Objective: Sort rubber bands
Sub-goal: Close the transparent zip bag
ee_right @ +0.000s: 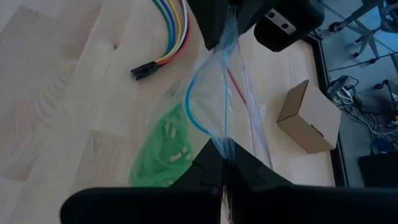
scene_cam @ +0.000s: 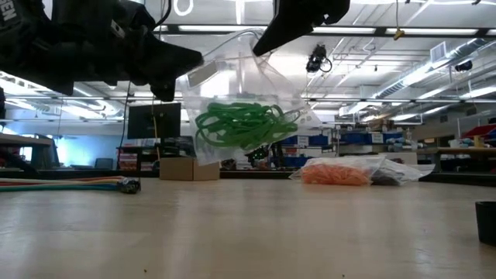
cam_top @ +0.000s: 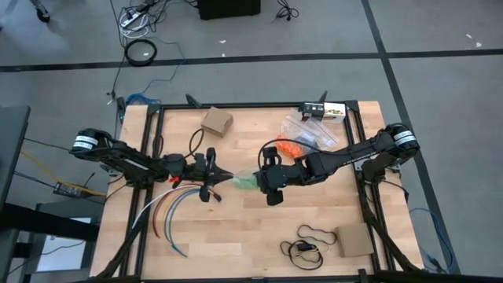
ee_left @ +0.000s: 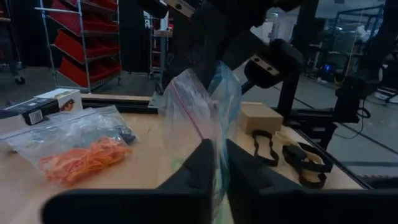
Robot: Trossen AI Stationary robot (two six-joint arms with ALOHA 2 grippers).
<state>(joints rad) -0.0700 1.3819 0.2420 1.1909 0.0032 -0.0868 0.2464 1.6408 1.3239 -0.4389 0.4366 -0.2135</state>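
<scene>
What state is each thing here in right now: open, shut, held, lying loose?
Clear bag: lifted off the table, held by both grippers at its top edge.
Green rubber bands: bunched inside the lifted bag.
Orange rubber bands: heaped in another clear bag lying on the table.
Left gripper: shut on the bag's edge.
Right gripper: shut on the bag's edge.
Cardboard box: closed, resting on the table.

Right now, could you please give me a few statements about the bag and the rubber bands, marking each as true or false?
1. The clear plastic bag hangs above the table, held by both grippers. True.
2. It holds orange rubber bands. False: it holds green rubber bands.
3. The orange rubber bands lie in another bag on the table. True.
4. The right gripper is open and empty. False: it is shut on the bag's top edge.
5. The left gripper pinches the bag. True.
</scene>
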